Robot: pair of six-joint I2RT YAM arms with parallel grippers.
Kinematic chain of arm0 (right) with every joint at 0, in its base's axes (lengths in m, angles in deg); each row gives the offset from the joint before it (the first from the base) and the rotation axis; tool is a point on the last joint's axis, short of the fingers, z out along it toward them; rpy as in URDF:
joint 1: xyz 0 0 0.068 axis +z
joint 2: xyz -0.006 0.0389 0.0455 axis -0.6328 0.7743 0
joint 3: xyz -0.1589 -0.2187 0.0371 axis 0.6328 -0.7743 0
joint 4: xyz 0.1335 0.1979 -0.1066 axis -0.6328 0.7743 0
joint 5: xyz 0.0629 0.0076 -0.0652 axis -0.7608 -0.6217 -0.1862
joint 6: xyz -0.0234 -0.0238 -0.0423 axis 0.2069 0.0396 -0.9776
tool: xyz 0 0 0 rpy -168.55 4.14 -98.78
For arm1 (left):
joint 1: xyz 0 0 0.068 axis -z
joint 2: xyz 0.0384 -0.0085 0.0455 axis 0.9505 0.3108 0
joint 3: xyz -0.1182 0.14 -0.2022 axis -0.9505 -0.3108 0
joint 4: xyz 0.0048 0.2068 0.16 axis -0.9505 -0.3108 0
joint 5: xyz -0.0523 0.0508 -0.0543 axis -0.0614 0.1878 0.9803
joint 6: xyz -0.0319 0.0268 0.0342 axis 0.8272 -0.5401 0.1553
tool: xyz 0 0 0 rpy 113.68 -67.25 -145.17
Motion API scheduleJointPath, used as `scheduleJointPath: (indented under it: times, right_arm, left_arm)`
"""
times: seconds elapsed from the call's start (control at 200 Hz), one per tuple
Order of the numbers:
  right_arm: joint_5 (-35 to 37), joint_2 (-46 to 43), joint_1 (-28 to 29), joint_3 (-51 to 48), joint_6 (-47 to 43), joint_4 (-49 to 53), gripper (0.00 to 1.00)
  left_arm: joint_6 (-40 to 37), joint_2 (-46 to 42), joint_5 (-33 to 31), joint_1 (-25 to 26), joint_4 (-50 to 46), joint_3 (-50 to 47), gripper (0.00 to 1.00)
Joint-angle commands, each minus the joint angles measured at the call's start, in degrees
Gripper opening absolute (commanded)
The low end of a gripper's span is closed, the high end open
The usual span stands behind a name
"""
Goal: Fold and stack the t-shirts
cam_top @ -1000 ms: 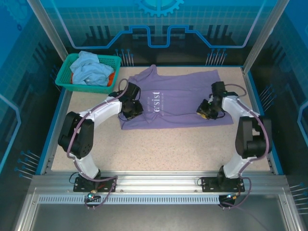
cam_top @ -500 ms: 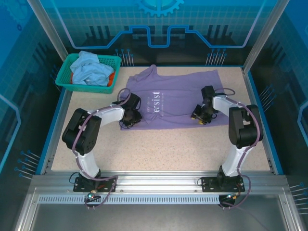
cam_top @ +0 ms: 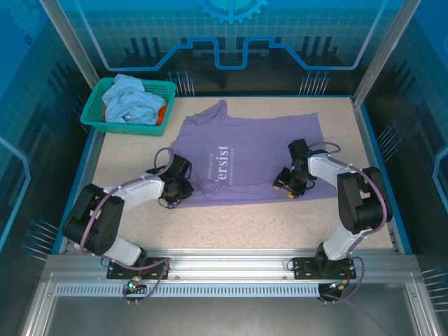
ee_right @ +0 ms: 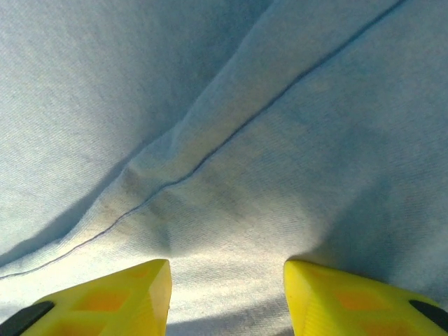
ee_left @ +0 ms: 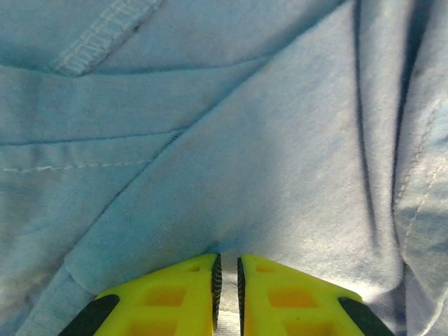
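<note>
The lavender t-shirt (cam_top: pixel 255 150) lies spread on the table with its white lettering up. My left gripper (cam_top: pixel 173 193) sits low at the shirt's near left edge. In the left wrist view its yellow fingers (ee_left: pixel 175 294) stand a thin slit apart with a ridge of lavender cloth (ee_left: pixel 280 161) running into the left gripper (ee_left: pixel 225 257). My right gripper (cam_top: pixel 285 185) rests on the shirt near its near right hem. In the right wrist view, the right gripper (ee_right: pixel 227 269) is open over flat cloth (ee_right: pixel 231 140), nothing between the fingers. A light-blue t-shirt (cam_top: pixel 129 99) and an orange one (cam_top: pixel 162 112) lie in the basket.
The teal mesh basket (cam_top: pixel 94 115) stands at the far left corner of the table. Bare speckled table (cam_top: pixel 238 224) stretches between the shirt and the arm bases. Blue rails and metal posts (cam_top: pixel 371 150) border the table.
Both grippers moved toward the near edge, dragging the lavender shirt so it lies wider and flatter with more lettering showing. The right jaws have opened and let go; the left jaws eased slightly.
</note>
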Motion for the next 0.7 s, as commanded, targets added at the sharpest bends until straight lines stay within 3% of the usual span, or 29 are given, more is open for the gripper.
scheduleJointPath:
  times: [0.0, 0.26, 0.43, 0.54, 0.695]
  right_arm:
    - [0.08, -0.91, 2.82, -5.31, 3.9, 2.83, 0.49]
    - [1.21, -8.66, 5.67, -12.25, 8.79, 1.78, 0.51]
    - [6.81, -18.46, 5.32, -10.29, 8.29, 6.81, 0.67]
    - [8.53, -25.73, 0.52, -9.03, 6.49, 8.55, 0.69]
    - [6.37, -30.63, -11.17, -9.47, 1.1, 7.68, 0.67]
  left_arm:
    - [1.35, -3.95, -3.0, -0.01, -5.49, -4.05, 0.19]
    - [2.92, -14.13, -2.34, -0.01, -8.3, -9.37, 0.2]
    - [0.56, -20.59, -1.75, -0.08, -11.31, -6.53, 0.27]
    - [-2.07, -22.4, 2.84, 0.22, -10.68, -3.18, 0.37]
    - [-5.29, -18.36, 10.95, 2.99, -9.3, 2.21, 0.51]
